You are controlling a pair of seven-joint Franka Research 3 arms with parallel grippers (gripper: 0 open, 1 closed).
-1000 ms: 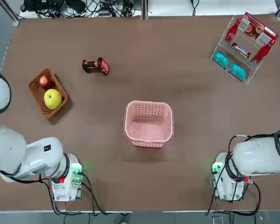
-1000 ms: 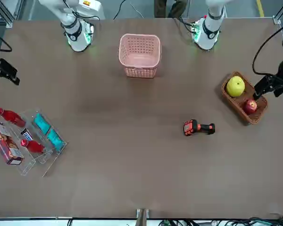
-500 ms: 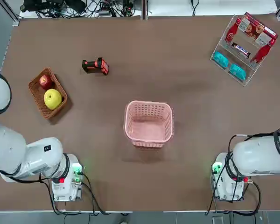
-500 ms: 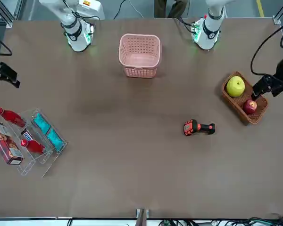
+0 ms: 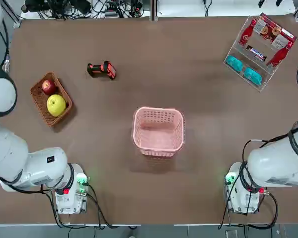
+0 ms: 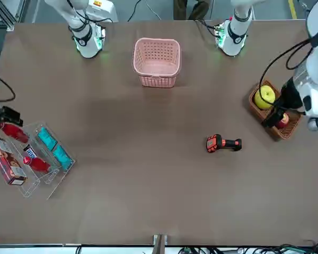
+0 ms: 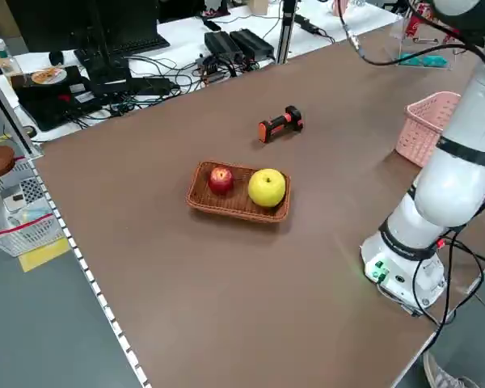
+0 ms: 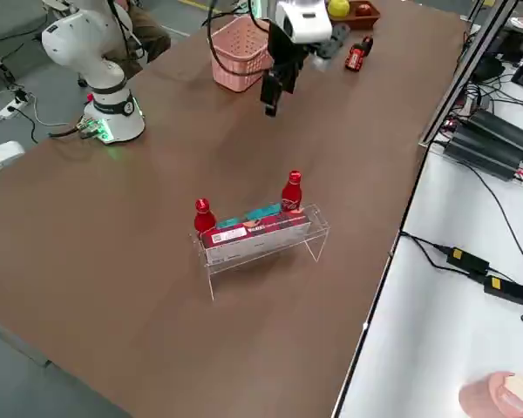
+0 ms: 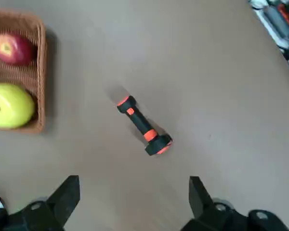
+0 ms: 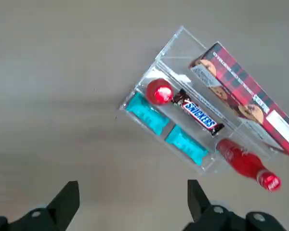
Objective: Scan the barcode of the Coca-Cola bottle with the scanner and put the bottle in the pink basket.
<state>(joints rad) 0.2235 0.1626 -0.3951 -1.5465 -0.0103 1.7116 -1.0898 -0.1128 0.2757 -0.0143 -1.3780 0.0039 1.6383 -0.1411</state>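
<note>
Left claw (image 9: 135, 202), right claw (image 10: 134, 204) both released, empty, above brown tabletop (image 5: 139, 198); rectangular pale-pink latticed plastic basket (image 5: 158, 132) between arms.

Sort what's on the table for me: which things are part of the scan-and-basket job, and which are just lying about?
For the job:
- two look-alike red bottles, one to be scanned
- scanner
- pink basket

Just lying about:
- wicker basket
- red apple
- yellow-green apple
- Snickers bar
- two turquoise packets
- cookie box
</note>
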